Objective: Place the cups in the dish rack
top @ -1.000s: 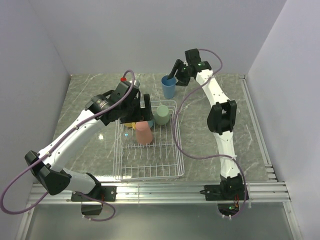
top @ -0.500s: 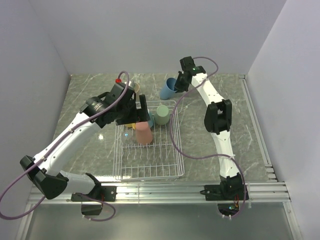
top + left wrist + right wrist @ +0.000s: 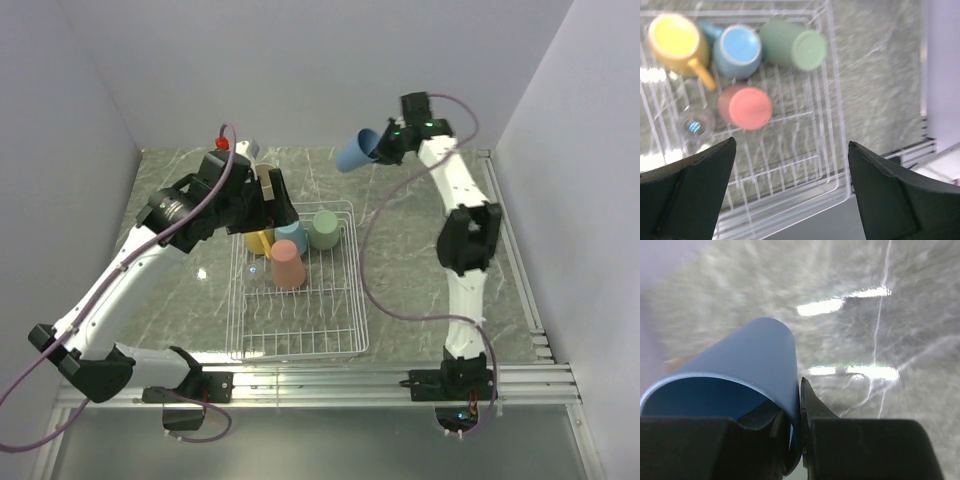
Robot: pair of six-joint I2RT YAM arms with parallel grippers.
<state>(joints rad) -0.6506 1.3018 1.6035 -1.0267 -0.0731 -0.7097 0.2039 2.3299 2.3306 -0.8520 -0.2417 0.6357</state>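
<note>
High over the far worktop point(image 3: 410, 255), a blue cup point(image 3: 354, 154) hangs by its rim.
From above, the right tool point(image 3: 384, 146) holds the blue cup tipped on its side, well apart from the dish rack point(image 3: 356, 300), arm reared tall. The left tool point(image 3: 270, 196) hovers over the rack's far end, and I'd worry the two could meet there. Left wrist view: its fingers point(image 3: 695, 195) stand wide apart, empty, above four cups point(image 3: 745, 107) sitting in the rack. Right wrist view: the tool pinches one wall only, a thin hold that could slip or twist.
</note>
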